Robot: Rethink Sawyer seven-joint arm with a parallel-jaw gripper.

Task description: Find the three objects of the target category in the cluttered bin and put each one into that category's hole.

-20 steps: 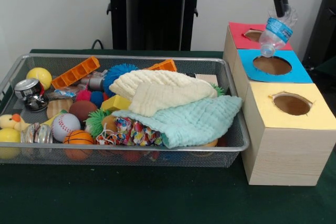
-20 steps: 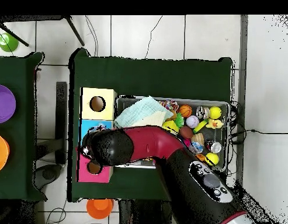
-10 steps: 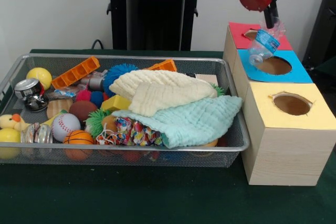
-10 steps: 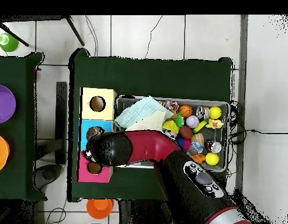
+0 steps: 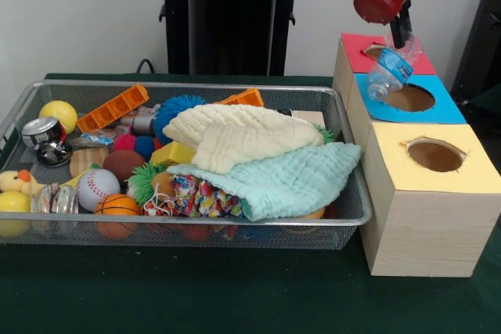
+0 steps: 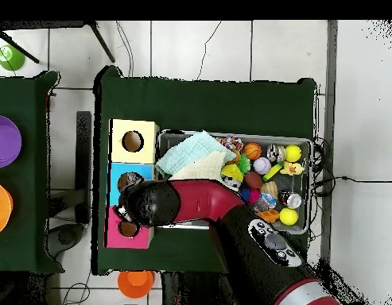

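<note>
Gripper (image 5: pixel 401 37) is clamped on one clear plastic bottle (image 5: pixel 389 73) with a blue label, held tilted, neck end down-left, over the near-left rim of the blue hole (image 5: pixel 406 98); can't tell if the bottle touches the box top. Sorting box: three sections in a row, one hole each — red (image 5: pixel 356 56) farthest in the front view, blue (image 5: pixel 438 111) in the middle, yellow (image 5: pixel 470 174) nearest. The red hole (image 5: pixel 376 52) is partly hidden behind the bottle and gripper, the yellow hole (image 5: pixel 434 155) is fully visible. In the overhead view the arm (image 6: pixel 203 202) covers part of the blue section and the gripper itself is hidden under it. The wire mesh bin (image 5: pixel 180 228) sits just beside the box and is full. Count in the bin: two cloths, a cream one (image 5: pixel 243 137) lying on a mint-green one (image 5: pixel 290 181), covering the right half; two yellow balls, one at far left (image 5: pixel 59 115) and one at the near left corner (image 5: pixel 12 207); one baseball (image 5: pixel 97 188); one mini basketball (image 5: pixel 117 207); one blue spiky ball (image 5: pixel 174 111); one crushed metal can (image 5: pixel 41 132); one rubber duck (image 5: pixel 17 181); two orange plastic pieces, one a long grid block (image 5: pixel 112 107) and one (image 5: pixel 244 98) peeking out behind the cream cloth; one yellow block (image 5: pixel 172 153). More items lie under the cloths, uncountable.
</note>
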